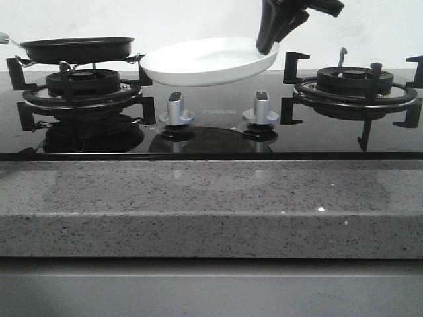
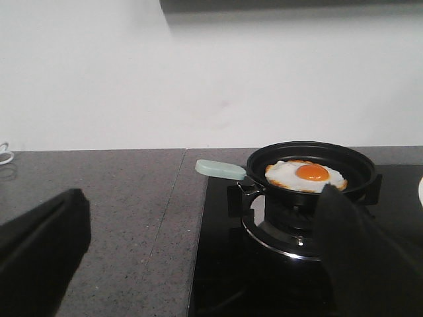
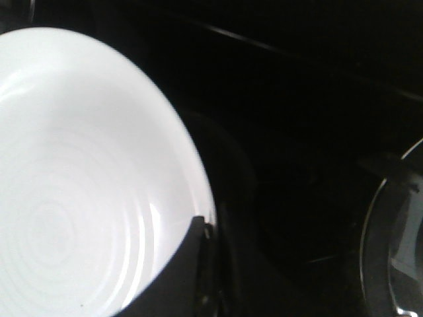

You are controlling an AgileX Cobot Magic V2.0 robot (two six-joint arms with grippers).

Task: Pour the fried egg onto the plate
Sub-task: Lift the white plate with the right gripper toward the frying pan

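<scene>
Egg (image 2: 306,175) lies yolk-up in the black pan (image 2: 310,170) on the burner near the worktop's (image 1: 211,211) left edge. Right pincer (image 1: 266,45) is clamped on the plate's (image 1: 208,63) rim, holding it above the worktop's middle; left pincer (image 2: 198,244) is spread apart, holding nothing.

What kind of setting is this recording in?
Likely a kitchen counter: a black glass gas hob with silver knobs, set in speckled grey stone countertop, with a black frying pan on one burner.
</scene>
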